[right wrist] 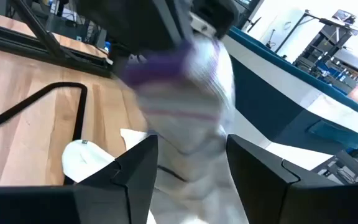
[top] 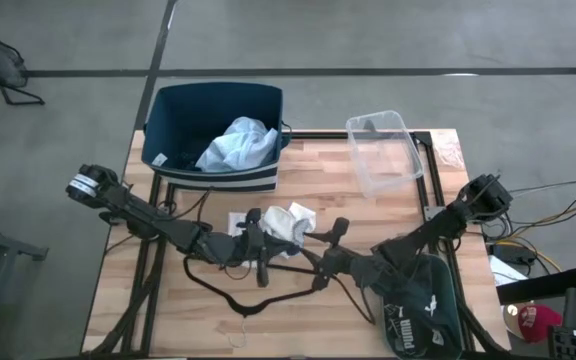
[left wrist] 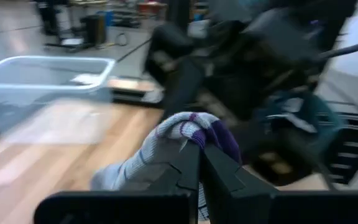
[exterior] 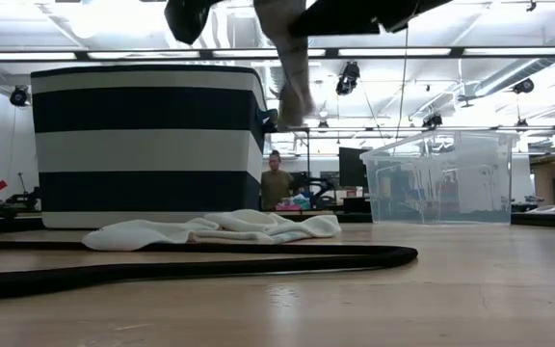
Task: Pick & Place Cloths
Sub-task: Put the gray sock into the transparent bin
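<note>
My left gripper [left wrist: 201, 154] is shut on a small white sock with a purple toe [left wrist: 166, 143], which shows in the low view as a pale strip [exterior: 292, 72] hanging above the table. My right gripper [right wrist: 191, 158] is open, with one finger on each side of the hanging sock [right wrist: 194, 106]; whether they touch it I cannot tell. More small white pieces [top: 293, 220] lie flat on the table between the grippers. The pale-blue shirt [top: 236, 143] lies in the striped navy bin [top: 168, 125]. A dark teal tub with dark clothes in it stands under the right arm. My left gripper pinches the sock between its two fingers at the purple toe end [left wrist: 213, 134]. The sock is lifted clear of the table, and its pale length [exterior: 295, 96] hangs below the fingers.
A thin black wire hanger [top: 233, 290] lies on the near part of the table and crosses the low view's foreground [exterior: 258, 260]. A clear plastic tub [top: 383, 150] stands right of the bin. Black frame rails [top: 438, 190] run along the table's sides.
</note>
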